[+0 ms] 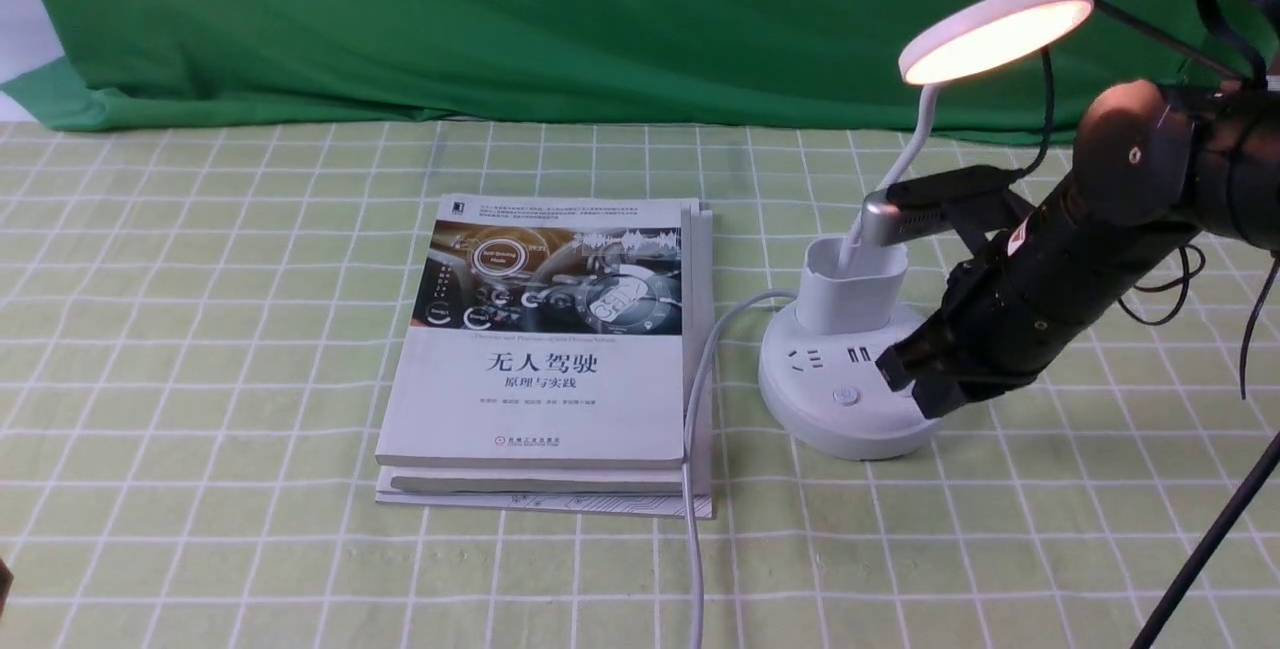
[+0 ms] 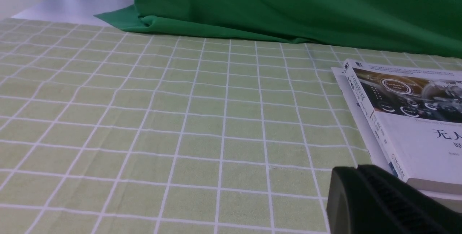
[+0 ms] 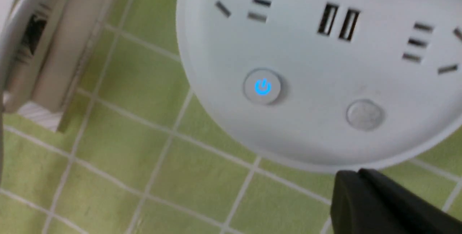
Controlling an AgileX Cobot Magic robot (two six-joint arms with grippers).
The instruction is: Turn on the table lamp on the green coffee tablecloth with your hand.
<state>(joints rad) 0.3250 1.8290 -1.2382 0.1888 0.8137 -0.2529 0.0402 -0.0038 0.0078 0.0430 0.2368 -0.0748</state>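
The white table lamp [image 1: 848, 399] stands at the right on the green coffee tablecloth [image 1: 200, 329]. Its disc head [image 1: 995, 29] glows warm. In the right wrist view the base [image 3: 325, 64] shows sockets, a button with a lit blue power sign [image 3: 262, 87] and a plain button [image 3: 364, 114]. My right gripper [image 1: 912, 377], the hand, is shut and empty, its tips at the right side of the base; in the right wrist view it [image 3: 355, 176] sits just off the rim near the plain button. My left gripper [image 2: 355, 172] is shut, held level well to the left of the books.
Two stacked books [image 1: 550, 349] lie left of the lamp, also in the left wrist view [image 2: 415, 118]. The lamp's white cord [image 1: 695, 429] runs along their right edge toward the front. A dark green backdrop [image 1: 500, 19] hangs behind. A black pole [image 1: 1200, 559] crosses the front right corner.
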